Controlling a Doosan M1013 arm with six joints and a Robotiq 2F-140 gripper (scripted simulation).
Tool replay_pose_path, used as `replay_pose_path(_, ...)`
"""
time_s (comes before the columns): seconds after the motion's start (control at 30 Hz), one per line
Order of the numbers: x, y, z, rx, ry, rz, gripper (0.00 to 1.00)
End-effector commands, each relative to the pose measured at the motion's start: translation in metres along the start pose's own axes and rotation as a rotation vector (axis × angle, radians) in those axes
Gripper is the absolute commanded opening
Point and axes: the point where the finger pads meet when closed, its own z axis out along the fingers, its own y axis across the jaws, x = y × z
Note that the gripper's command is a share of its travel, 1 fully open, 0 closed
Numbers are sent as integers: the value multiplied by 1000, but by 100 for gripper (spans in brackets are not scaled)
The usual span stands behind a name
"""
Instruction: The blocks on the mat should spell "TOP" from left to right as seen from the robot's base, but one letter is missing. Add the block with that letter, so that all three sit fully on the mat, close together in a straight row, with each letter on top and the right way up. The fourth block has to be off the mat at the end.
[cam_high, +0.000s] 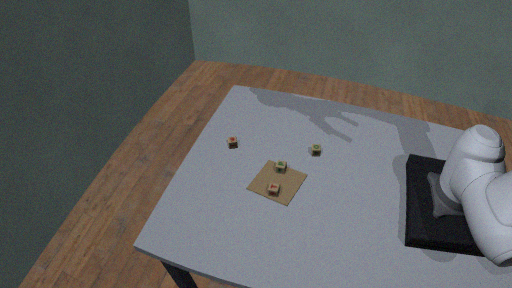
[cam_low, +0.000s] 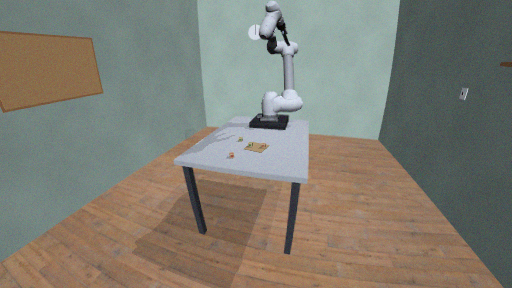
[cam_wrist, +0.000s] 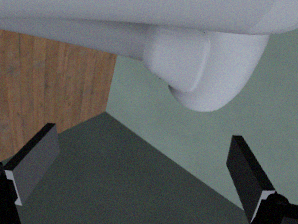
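Observation:
A tan mat (cam_high: 277, 182) lies in the middle of the grey table top. Two wooden blocks sit on it: one with a green letter (cam_high: 281, 166) at the far side and one with a red letter (cam_high: 273, 188) at the near side. Two more blocks sit off the mat: one with a red letter (cam_high: 232, 142) to the left and one with a green letter (cam_high: 316, 149) to the right. The letters are too small to read. My gripper (cam_wrist: 142, 145) is open and empty, raised high above the table on the upright arm (cam_low: 285, 60), facing the wall and the arm's own body.
The arm's black base plate (cam_high: 440, 205) sits at the table's right edge in the top view. The table (cam_low: 250, 152) stands on a wooden floor, with walls behind and to the left.

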Motion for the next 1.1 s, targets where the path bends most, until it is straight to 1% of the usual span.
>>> replay_pose_path(0.0, 0, 0, 0, 0, 0, 0, 100)
replay_pose_path(0.57, 0, 0, 0, 0, 0, 0, 100)
replay_pose_path(0.63, -3, -6, -2, 3, -9, 10, 100)
replay_pose_path(0.7, -14, -26, -10, 14, -36, 42, 100)
replay_pose_path(0.73, -21, -44, -16, 24, -57, 68, 100)
replay_pose_path(0.77, -30, -67, -23, 39, -82, 103, 100)
replay_pose_path(0.83, -40, -99, -33, 61, -111, 147, 100)
replay_pose_path(1.03, -56, -202, -59, 143, -172, 277, 100)
replay_pose_path(1.07, -56, -202, -59, 143, -172, 277, 100)
